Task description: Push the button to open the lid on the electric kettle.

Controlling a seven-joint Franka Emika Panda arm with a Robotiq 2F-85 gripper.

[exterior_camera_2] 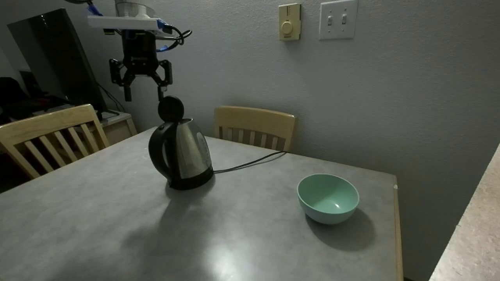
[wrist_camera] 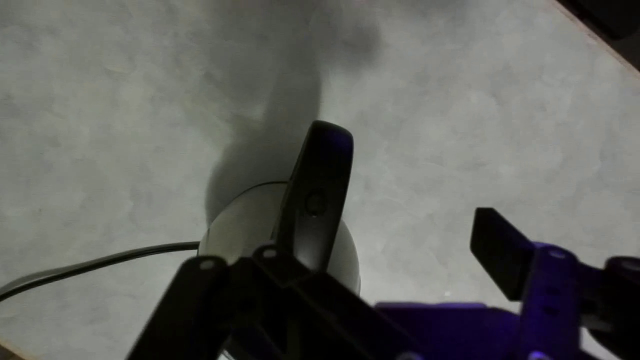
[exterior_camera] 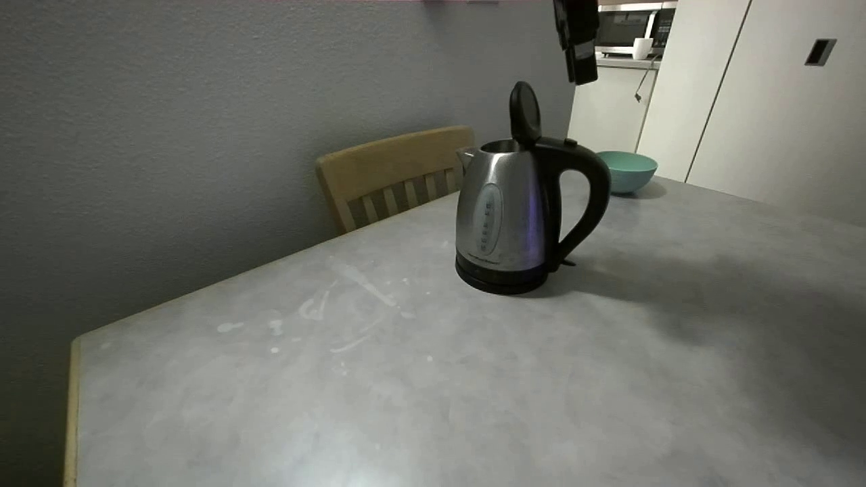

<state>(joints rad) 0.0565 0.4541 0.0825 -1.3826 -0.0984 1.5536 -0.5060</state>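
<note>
The steel electric kettle [exterior_camera: 504,216] [exterior_camera_2: 192,152] stands upright on the table in both exterior views. Its black lid [exterior_camera: 525,111] [exterior_camera_2: 171,108] stands open, raised nearly upright at the handle end. A small button sits atop the black handle [exterior_camera: 595,196]; the wrist view shows this button [wrist_camera: 315,202] uncovered. The kettle body [wrist_camera: 240,225] is partly hidden there by one finger, and the lid is not visible. My gripper [exterior_camera_2: 144,94] [wrist_camera: 395,255] is open and empty, above the kettle. In an exterior view the gripper [exterior_camera: 583,67] is apart from the lid, at upper right.
A teal bowl [exterior_camera: 628,170] [exterior_camera_2: 327,199] sits on the grey table [exterior_camera: 338,406]. The kettle's black cord [exterior_camera_2: 250,163] runs to the table's wall-side edge. Wooden chairs [exterior_camera_2: 256,121] [exterior_camera_2: 54,136] stand against the table. A wall lies behind.
</note>
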